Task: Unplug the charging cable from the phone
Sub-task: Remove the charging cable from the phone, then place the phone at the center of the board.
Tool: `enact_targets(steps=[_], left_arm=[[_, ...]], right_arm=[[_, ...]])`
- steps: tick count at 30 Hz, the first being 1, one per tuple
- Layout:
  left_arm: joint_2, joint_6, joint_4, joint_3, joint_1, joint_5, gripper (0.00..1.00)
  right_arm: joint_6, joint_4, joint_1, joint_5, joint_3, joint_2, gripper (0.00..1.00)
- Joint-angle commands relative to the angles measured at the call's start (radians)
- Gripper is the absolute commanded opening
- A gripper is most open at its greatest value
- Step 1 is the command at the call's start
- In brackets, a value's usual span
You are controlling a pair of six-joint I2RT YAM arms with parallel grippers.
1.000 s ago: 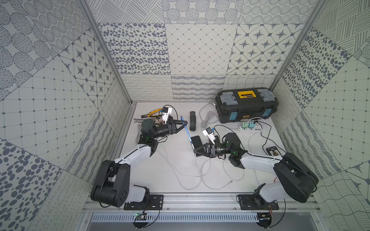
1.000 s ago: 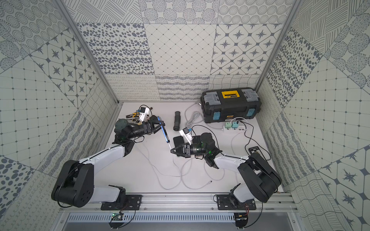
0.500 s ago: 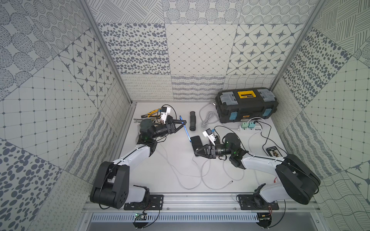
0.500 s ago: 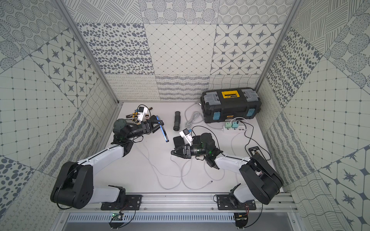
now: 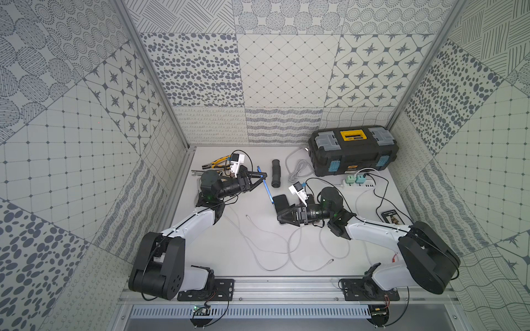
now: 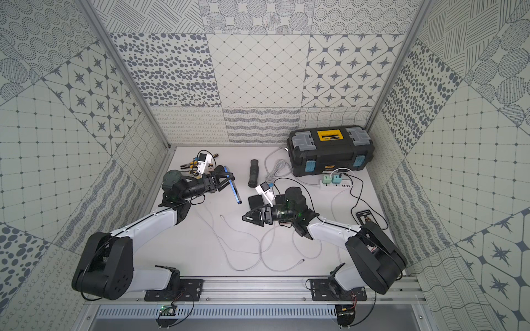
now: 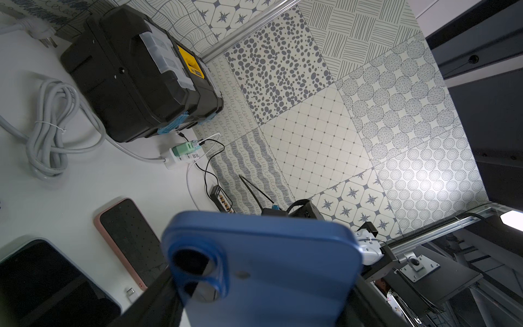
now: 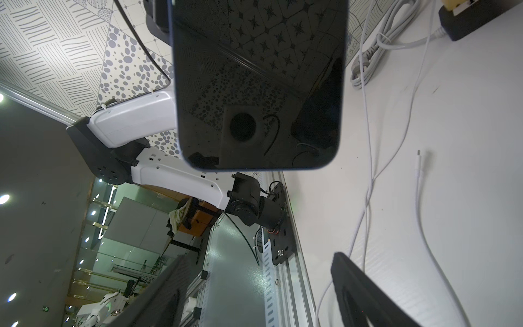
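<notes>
A white counter point(image 5: 372, 252) fills the workspace. The left fingers point(image 7: 150, 305) are clamped on a blue phone point(image 5: 266, 189), holding it up off the counter. The right fingers point(image 8: 365, 288) are spread wide and empty, near the phone. The white charging cable point(image 8: 418, 184) lies loose on the counter, its plug free of the phone.

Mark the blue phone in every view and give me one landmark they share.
Top view: phone held edge-on, near picture centre.
Top view: phone edge-on, slightly left of centre.
Left wrist: its blue back fills the lower middle.
Right wrist: its dark screen fills the upper middle.
Shared landmark: coiled grey cord.
</notes>
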Motion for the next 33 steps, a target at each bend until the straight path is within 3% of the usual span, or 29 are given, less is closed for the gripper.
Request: enact_targets(steps=[1,6,31,33], left_arm=[[-0.014,0.013,0.085,0.020,0.003,0.013,0.13],[-0.013,0.000,0.108,0.017,0.003,0.026,0.13],[-0.010,-0.015,0.135,0.012,0.000,0.041,0.13],[-0.010,-0.018,0.136,0.012,0.001,0.041,0.13]], right_arm=[[-0.021,-0.008,-0.008,-0.017,0.052,0.004,0.89],[-0.012,-0.012,-0.015,-0.042,0.097,0.031,0.97],[-0.006,-0.074,-0.017,-0.047,0.283,0.157,0.97],[0.008,-0.064,-0.017,-0.051,0.290,0.166,0.92]])
